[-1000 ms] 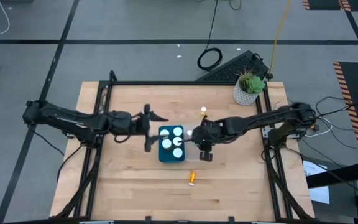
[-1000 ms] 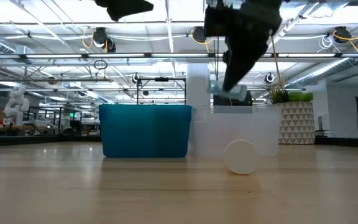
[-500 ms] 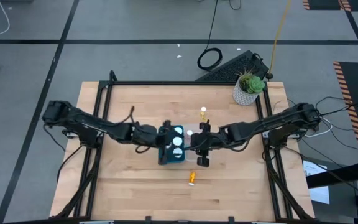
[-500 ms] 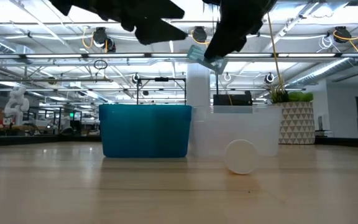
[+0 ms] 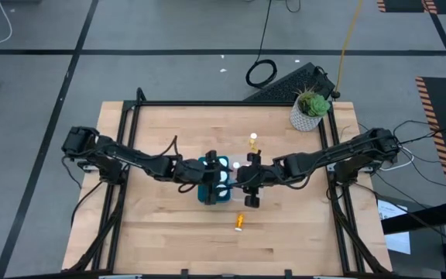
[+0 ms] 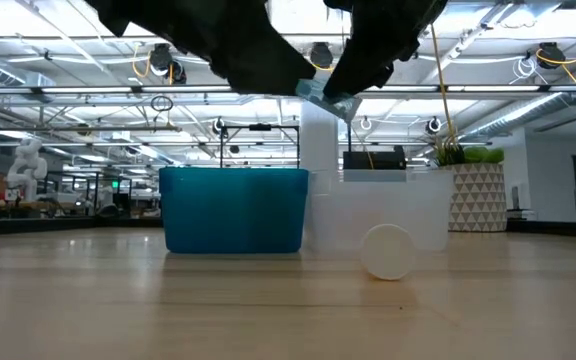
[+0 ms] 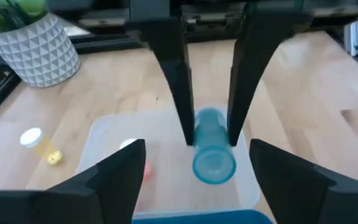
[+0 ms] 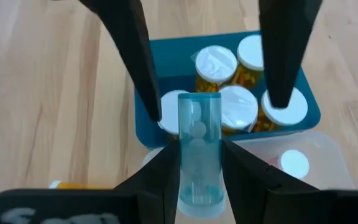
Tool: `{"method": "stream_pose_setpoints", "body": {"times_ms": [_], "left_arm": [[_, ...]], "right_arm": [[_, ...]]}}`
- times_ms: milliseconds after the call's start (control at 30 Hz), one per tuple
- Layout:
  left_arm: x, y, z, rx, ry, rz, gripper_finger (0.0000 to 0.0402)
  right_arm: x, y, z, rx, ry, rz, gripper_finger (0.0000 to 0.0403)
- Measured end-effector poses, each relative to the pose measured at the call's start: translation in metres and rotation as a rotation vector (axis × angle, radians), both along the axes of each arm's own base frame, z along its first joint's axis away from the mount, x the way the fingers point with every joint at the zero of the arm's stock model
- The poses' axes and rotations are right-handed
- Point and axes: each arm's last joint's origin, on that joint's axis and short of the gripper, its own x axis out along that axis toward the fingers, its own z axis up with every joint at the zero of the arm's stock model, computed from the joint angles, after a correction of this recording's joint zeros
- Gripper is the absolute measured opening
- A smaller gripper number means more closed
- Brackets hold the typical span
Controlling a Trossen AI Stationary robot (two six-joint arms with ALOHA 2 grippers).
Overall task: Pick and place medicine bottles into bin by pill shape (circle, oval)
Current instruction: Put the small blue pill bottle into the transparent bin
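The right hand (image 8: 199, 186) grips a teal bottle (image 8: 198, 146), held lengthwise above the clear bin (image 7: 166, 134). The left hand (image 7: 197, 171), open, faces it over the blue bin (image 8: 225, 130). Read the pills before releasing; keep the hands from touching.

On the bench (image 5: 161, 225), two bins stand side by side at the middle: one bin (image 5: 207, 188) holding capped bottles (image 8: 215, 63), a second bin (image 7: 107, 140) just right of it. One bottle (image 5: 239, 222) lies nearer the front, another (image 5: 253, 140) behind. A potted plant (image 5: 310, 108) sits at the far right corner.
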Motion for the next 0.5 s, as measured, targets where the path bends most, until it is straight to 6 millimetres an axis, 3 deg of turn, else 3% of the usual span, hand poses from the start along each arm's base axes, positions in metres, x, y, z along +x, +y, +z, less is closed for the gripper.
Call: {"method": "stream_pose_setpoints", "body": {"times_ms": [300,500], "left_arm": [[0.0014,0.0009,-0.0016,0.017,0.001,-0.004,0.0239],[0.002,0.0019,-0.0005,0.033,-0.011,-0.011,0.0183]], "right_arm": [[0.0031,-0.0022,0.0025,0.0,-0.037,-0.004,0.01],[0.0045,-0.0056,0.0033,0.0,-0.049,-0.017,0.01]]}}
